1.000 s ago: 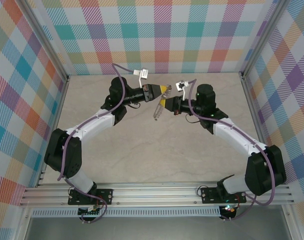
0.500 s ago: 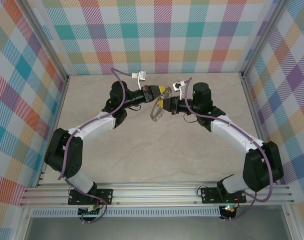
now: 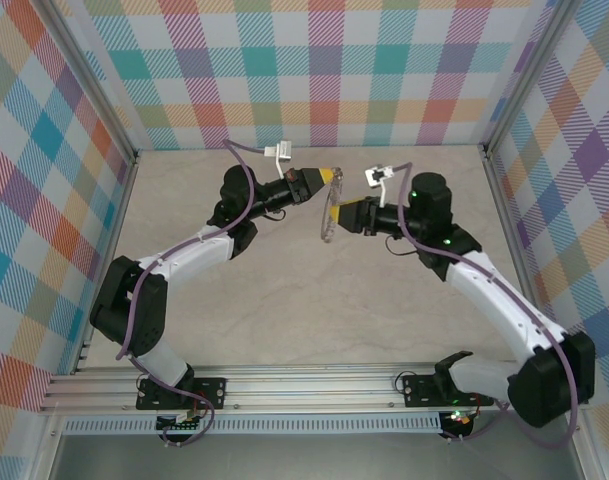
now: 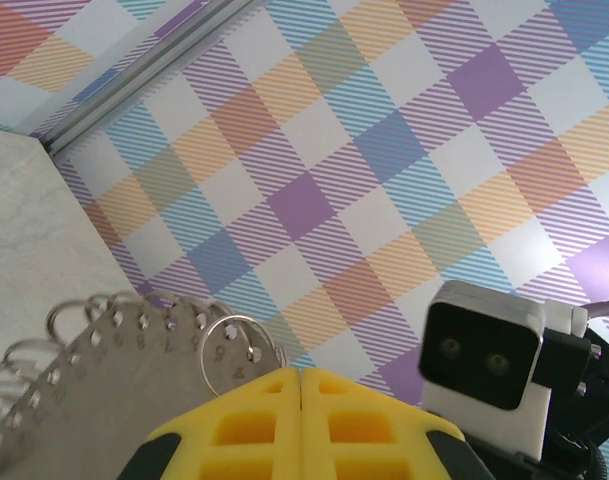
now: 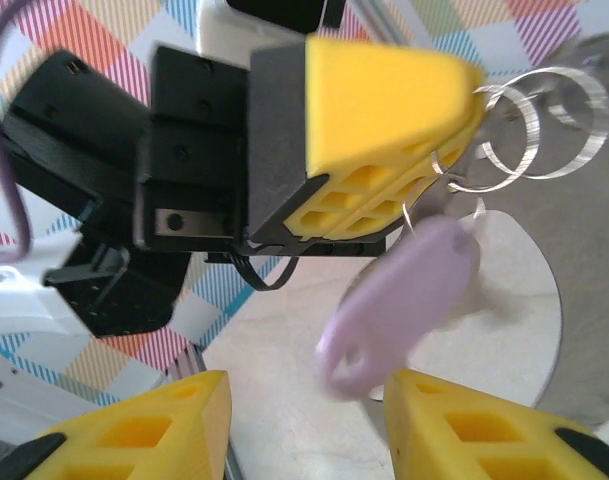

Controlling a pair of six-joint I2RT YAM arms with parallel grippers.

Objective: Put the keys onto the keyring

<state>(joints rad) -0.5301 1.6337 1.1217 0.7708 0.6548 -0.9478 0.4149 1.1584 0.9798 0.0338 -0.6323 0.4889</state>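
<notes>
1 beige marbled tabletop (image 3: 314, 300); plaid walls (image 3: 324, 70) | L claw (image 4: 302, 372) clenched on keyring (image 4: 114, 340) | R claw (image 5: 304, 385) released; lilac key (image 5: 404, 290) near

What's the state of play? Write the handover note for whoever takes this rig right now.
Left gripper: shut on the keyring, holding it in the air.
Right gripper: open, facing the key, gripping nothing.
Key: dangles at the keyring's small loops beside the left gripper; blurred.
Done: key seems threaded.
Left: confirm it is really on, then probably set the keyring down.
</notes>
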